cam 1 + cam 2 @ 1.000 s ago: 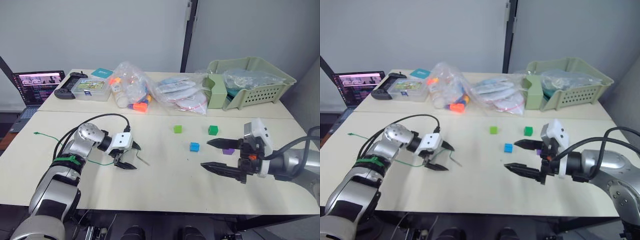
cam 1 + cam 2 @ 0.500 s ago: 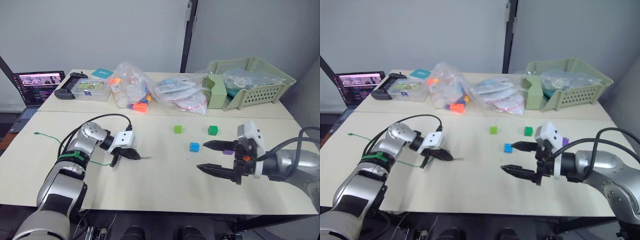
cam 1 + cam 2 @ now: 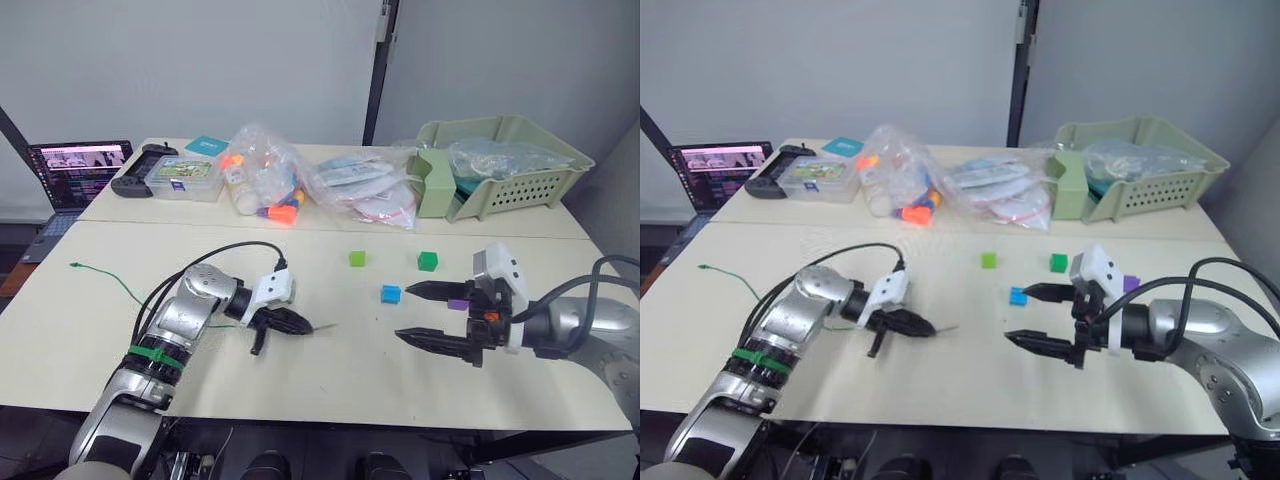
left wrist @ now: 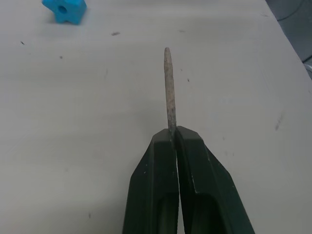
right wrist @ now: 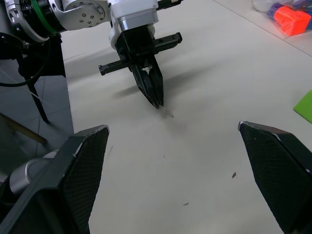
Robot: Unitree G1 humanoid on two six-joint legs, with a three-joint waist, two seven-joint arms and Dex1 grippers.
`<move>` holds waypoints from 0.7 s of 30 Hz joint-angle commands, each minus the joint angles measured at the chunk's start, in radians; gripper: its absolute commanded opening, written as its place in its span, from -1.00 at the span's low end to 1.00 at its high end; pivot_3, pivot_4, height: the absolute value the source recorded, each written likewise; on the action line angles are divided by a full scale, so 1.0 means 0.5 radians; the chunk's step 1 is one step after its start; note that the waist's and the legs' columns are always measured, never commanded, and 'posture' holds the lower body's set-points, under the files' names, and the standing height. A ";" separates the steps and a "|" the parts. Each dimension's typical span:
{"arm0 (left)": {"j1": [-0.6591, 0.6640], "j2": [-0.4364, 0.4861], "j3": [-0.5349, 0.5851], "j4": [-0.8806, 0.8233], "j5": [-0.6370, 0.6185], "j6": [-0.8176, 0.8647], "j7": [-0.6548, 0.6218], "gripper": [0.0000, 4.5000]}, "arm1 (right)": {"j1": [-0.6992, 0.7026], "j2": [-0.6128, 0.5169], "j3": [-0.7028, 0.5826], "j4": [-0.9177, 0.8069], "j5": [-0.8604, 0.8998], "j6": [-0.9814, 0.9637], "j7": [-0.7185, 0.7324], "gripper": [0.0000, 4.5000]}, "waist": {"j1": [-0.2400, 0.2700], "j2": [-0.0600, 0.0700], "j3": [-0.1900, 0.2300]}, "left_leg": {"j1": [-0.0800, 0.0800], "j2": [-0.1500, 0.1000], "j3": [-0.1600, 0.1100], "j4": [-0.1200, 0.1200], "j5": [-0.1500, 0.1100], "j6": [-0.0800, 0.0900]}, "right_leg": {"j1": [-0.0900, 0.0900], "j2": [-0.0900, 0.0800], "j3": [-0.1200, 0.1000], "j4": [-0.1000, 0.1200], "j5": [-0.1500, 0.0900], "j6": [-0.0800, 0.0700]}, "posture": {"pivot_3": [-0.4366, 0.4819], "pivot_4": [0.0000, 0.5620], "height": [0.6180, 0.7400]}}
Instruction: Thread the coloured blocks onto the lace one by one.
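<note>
A broad cream-coloured table carries everything. Along its far side stand a pale green slatted plastic basket holding clear bags, a heap of clear plastic bags of orange and other toys, a clear flat box, a black game controller and an open laptop at the far left corner.

The left tool lies low over the table near its middle, its two black fingers pressed together on the stiff pale needle-like tip of the long thin green lace. The tip sticks straight out past the fingertips, pointing toward the right tool. The rest of the lace trails back along the table toward the left edge.

The right tool hovers over the table on the right, its fingers spread wide apart and holding nothing, pointing toward the left tool.

The small plastic blocks sit between the right tool and the basket: a blue block just beside the upper finger's tip, a purple block behind that finger, a light green block and a dark green block farther back, apart from each other.
</note>
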 commanded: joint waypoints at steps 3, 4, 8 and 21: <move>0.059 -0.138 -0.145 -0.105 0.161 0.179 0.352 -0.99 | -0.010 -0.002 0.006 0.008 -0.039 -0.086 0.049 1.00 | 0.002 0.000 0.000 | 0.000 0.000 0.000 0.000 0.000 0.000 | 0.000 0.000 0.000 0.000 0.000 0.000 | -0.05 -0.47 1.00; 0.066 -0.166 -0.169 -0.098 0.180 0.176 0.396 -0.99 | -0.008 -0.002 0.007 0.010 -0.045 -0.093 0.055 1.00 | 0.002 0.000 0.000 | 0.000 -0.001 0.000 0.000 0.000 0.000 | 0.000 0.000 0.000 0.000 0.000 0.000 | -0.05 -0.47 1.00; 0.089 -0.202 -0.197 -0.116 0.147 0.143 0.420 -0.58 | -0.025 0.009 0.023 0.030 -0.061 -0.098 0.062 1.00 | 0.011 0.000 0.000 | 0.002 0.000 0.000 0.000 0.000 0.000 | 0.002 0.000 0.000 0.000 0.000 0.000 | -0.05 -0.47 1.00; 0.143 -0.181 -0.130 0.108 0.038 -0.279 0.430 -0.01 | -0.034 0.042 0.042 0.014 -0.066 -0.087 0.021 1.00 | 0.011 0.000 0.000 | 0.002 0.000 0.000 0.001 0.000 0.000 | 0.002 0.000 0.000 0.000 0.001 -0.001 | -0.05 -0.47 1.00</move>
